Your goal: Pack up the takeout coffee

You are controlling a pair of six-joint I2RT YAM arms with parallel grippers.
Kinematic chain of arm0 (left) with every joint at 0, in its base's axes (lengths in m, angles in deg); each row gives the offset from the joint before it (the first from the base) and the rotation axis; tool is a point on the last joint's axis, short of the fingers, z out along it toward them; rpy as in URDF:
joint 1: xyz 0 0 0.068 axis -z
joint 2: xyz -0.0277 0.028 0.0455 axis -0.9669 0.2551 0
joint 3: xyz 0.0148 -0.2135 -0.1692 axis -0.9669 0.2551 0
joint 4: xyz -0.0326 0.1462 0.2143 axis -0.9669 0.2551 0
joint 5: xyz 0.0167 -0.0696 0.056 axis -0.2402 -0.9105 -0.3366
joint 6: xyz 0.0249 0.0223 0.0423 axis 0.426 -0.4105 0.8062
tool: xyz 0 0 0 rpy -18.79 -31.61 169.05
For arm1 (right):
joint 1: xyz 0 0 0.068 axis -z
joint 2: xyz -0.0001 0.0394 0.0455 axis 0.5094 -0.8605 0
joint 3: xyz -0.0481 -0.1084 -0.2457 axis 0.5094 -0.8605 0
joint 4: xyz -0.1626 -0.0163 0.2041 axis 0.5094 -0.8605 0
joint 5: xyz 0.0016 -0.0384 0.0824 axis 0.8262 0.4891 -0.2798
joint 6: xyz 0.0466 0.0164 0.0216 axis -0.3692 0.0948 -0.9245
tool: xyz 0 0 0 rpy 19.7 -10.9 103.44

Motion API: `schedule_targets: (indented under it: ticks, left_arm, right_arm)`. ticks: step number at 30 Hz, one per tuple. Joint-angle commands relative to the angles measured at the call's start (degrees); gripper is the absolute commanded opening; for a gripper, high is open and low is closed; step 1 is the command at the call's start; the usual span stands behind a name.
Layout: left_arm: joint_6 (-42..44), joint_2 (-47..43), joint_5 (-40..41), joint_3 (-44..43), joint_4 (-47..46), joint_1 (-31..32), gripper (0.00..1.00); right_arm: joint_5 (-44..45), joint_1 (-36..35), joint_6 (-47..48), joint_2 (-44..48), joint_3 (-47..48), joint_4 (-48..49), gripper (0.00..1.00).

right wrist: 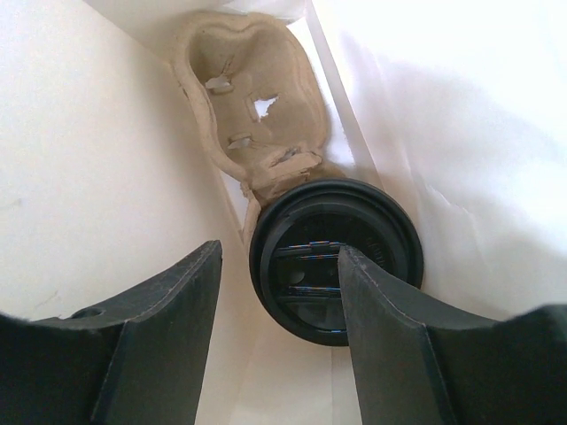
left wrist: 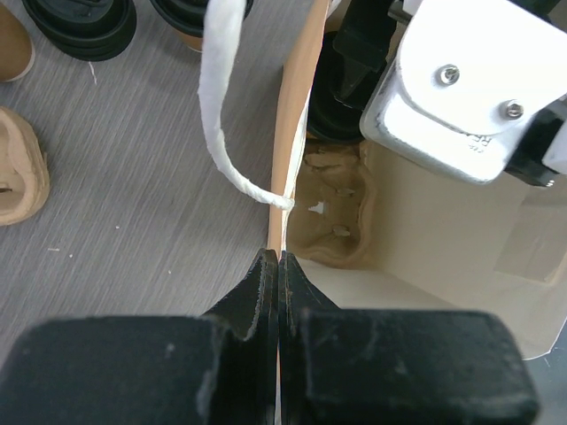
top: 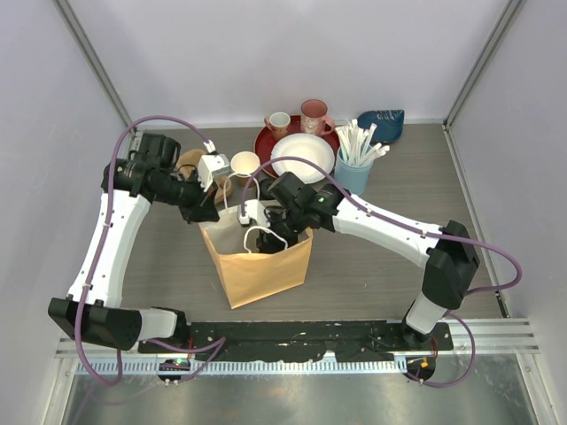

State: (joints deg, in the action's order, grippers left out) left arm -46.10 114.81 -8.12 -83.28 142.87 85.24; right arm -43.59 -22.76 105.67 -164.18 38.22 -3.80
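Observation:
A brown paper bag [top: 261, 266] stands open mid-table. My left gripper [top: 211, 212] is shut on the bag's left rim [left wrist: 288, 133], next to its white handle [left wrist: 217, 115]. My right gripper [top: 275, 232] reaches down inside the bag, open and empty [right wrist: 279, 266]. Just below it a black-lidded coffee cup [right wrist: 335, 257] sits in a pulp cup carrier [right wrist: 252, 97] on the bag's floor; one finger overlaps the lid in view. Two more black lids [left wrist: 84, 22] show on the table behind the bag. An unlidded tan cup [top: 244, 164] stands behind the bag.
Behind the bag are a red plate [top: 268, 142] with a white bowl [top: 303, 157], two pink mugs [top: 314, 115], a light-blue cup of straws [top: 354, 173] and a dark blue object [top: 383, 122]. Another pulp carrier [left wrist: 18, 168] lies left of the bag.

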Motion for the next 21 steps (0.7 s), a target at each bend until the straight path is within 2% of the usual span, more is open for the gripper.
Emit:
schedule_targets:
  ticks: [1,21]
  left_arm:
    - [1.22,-0.78,0.11,-1.73,8.44,0.09,0.00]
    - [1.39,-0.43,-0.06,-1.82,8.71,0.52,0.00]
  right_arm:
    - [-2.29,0.12,0.56,2.93,3.08,-0.19,0.61]
    - [-3.34,0.21,-0.32,5.04,5.72,1.30,0.66]
